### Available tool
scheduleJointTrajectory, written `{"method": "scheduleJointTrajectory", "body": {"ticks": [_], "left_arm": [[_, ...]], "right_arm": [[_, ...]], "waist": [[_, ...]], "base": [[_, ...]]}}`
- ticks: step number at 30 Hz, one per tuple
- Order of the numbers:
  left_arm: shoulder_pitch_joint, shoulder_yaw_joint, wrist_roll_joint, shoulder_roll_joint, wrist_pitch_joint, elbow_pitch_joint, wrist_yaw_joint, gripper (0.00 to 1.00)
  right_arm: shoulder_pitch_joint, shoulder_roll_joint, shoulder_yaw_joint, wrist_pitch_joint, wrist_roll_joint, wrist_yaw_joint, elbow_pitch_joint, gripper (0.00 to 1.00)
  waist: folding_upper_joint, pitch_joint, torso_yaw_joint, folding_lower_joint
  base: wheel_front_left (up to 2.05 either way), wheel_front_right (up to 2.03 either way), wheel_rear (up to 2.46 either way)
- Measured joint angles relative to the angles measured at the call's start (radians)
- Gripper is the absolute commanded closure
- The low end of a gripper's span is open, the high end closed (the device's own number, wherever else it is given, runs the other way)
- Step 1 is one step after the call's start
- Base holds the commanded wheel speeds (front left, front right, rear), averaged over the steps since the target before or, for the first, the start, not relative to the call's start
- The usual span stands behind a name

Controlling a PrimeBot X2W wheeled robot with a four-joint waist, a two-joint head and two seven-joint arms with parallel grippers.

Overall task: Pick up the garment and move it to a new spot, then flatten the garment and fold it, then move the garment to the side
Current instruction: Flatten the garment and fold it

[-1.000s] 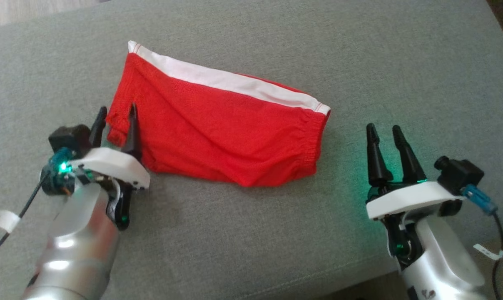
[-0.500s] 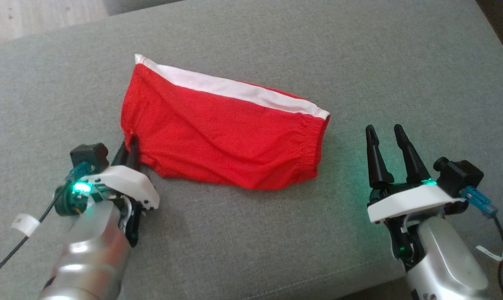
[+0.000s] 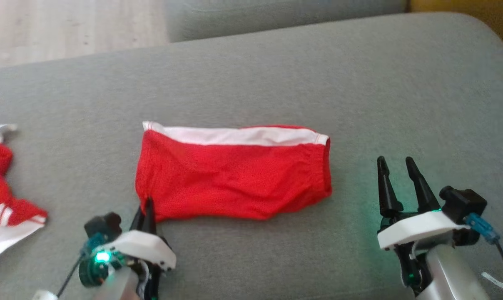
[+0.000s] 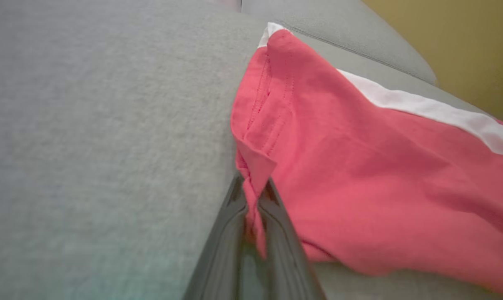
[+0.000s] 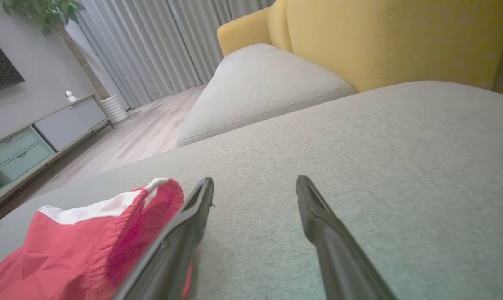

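Observation:
The garment (image 3: pixel 230 177) is a pair of red shorts with a white side stripe, lying flat on the grey cushion (image 3: pixel 276 75). My left gripper (image 3: pixel 146 205) is shut on its near left corner; in the left wrist view the red cloth (image 4: pixel 359 166) is pinched between the fingers (image 4: pixel 226 216) of that gripper (image 4: pixel 253 187). To the right of the garment's elastic waistband, my right gripper (image 3: pixel 395 164) stands open with nothing in it. In the right wrist view the waistband (image 5: pixel 143 208) lies just left of the open gripper (image 5: pixel 255 183).
A second red and white garment (image 3: pixel 1 200) lies crumpled at the cushion's left edge. Behind the cushion are another grey cushion (image 5: pixel 260 87), a yellow sofa back (image 5: pixel 380 37) and wooden floor (image 3: pixel 68 25). A cabinet (image 5: pixel 39 129) stands far off.
My left gripper closed on the garment's left corner and pulled it toward me, so the shorts now lie level. The head camera tilted, bringing the second garment into view. The right gripper stayed open.

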Motion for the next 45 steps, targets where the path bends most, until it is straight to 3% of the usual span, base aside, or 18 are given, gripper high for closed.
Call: {"method": "scheduleJointTrajectory", "body": {"ticks": [6,7,8,15,25,32,33,36,37,45], "left_arm": [[0.085,0.037,0.039,-0.010,0.000,-0.066,0.012,1.00],[0.099,0.043,0.052,-0.010,0.000,-0.083,0.014,0.67],[0.110,0.048,0.068,-0.010,0.000,-0.102,0.020,0.00],[0.167,0.061,0.104,-0.011,0.000,-0.222,0.029,0.00],[0.206,-0.006,0.105,-0.010,0.000,-0.329,0.047,0.00],[0.206,-0.006,0.114,-0.010,0.000,-0.350,0.051,0.00],[0.206,-0.005,0.114,-0.010,0.000,-0.350,0.051,0.00],[0.207,-0.005,0.115,-0.010,0.000,-0.352,0.050,0.00],[0.209,-0.005,0.115,-0.010,0.000,-0.354,0.050,0.00],[0.222,-0.001,0.132,-0.010,0.000,-0.366,0.050,0.00]], "right_arm": [[0.000,0.003,0.034,0.000,-0.005,0.000,0.003,0.00],[-0.001,0.003,0.044,0.000,-0.006,0.000,0.002,0.00],[-0.002,0.003,0.058,0.000,-0.006,0.000,0.000,0.00],[-0.025,0.009,0.131,0.000,-0.003,0.000,0.003,0.00],[-0.077,0.014,0.125,0.000,-0.048,0.000,0.252,0.00],[-0.110,0.016,0.152,-0.001,0.025,0.000,0.345,0.00],[-0.111,0.016,0.163,-0.002,0.047,0.000,0.346,0.16],[-0.116,0.016,0.188,-0.006,0.105,0.000,0.352,0.94],[-0.117,0.016,0.194,-0.006,0.116,0.000,0.356,1.00],[-0.111,0.020,0.144,-0.003,0.201,0.000,0.332,1.00]], "waist": [[0.0000,-0.032,0.069,0.0000],[0.0000,-0.036,0.078,0.0000],[0.0000,-0.038,0.086,0.0000],[0.0000,-0.036,0.126,0.0000],[0.0000,-0.005,0.219,0.0001],[0.0000,0.020,0.251,0.0002],[0.0000,0.022,0.251,0.0002],[0.0000,0.022,0.245,0.0002],[0.0000,0.021,0.242,0.0001],[0.0000,0.015,0.214,0.0002]], "base": [[0.00,0.00,0.00],[0.00,0.00,0.00],[0.00,0.00,0.00],[0.00,0.00,0.00],[0.00,0.00,0.00],[0.00,0.00,0.00],[0.00,0.00,0.00],[0.00,0.00,0.00],[0.00,0.00,0.00],[0.00,0.00,0.00]]}}
